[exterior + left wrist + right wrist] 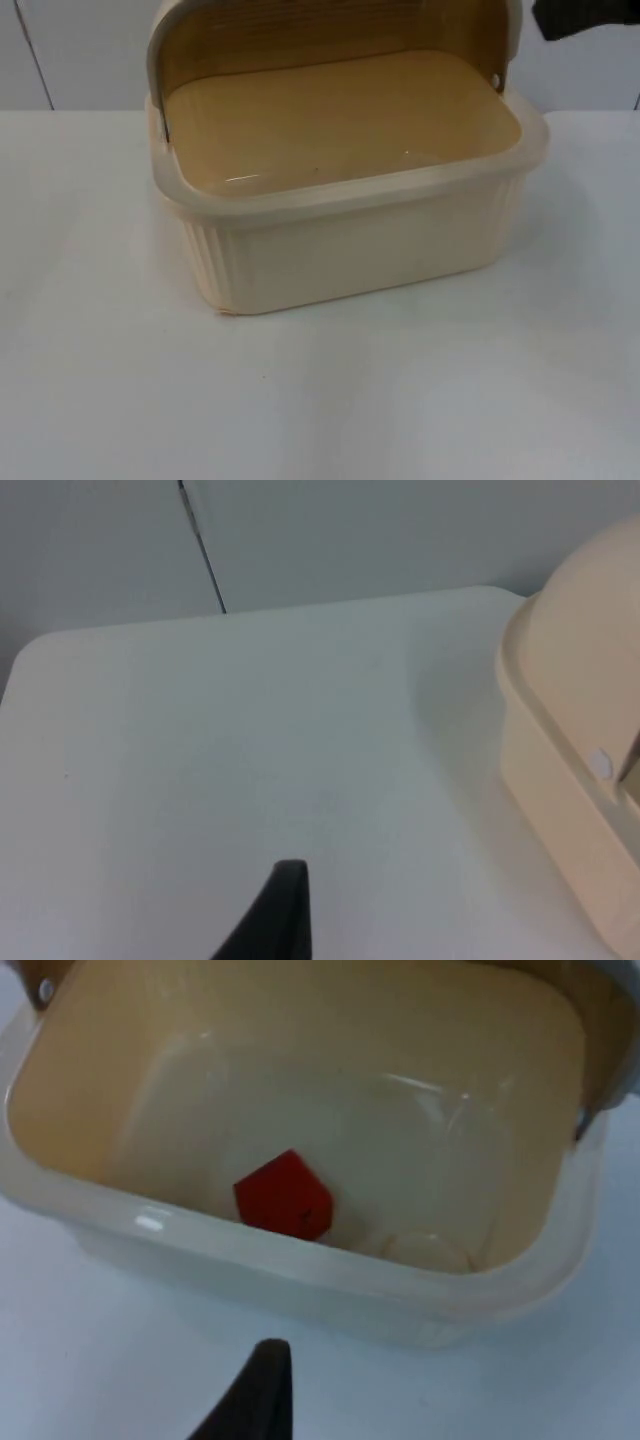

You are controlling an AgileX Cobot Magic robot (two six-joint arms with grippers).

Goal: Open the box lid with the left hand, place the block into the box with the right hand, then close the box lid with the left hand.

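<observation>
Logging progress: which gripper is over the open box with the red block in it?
The right gripper; the left gripper is beside the box.

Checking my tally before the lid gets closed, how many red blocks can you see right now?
1. The red block lies on the floor of the open box, near its front wall. Others could be hidden behind that wall.

Glossy smooth plastic box [350, 250], matt white table [120, 380]
</observation>
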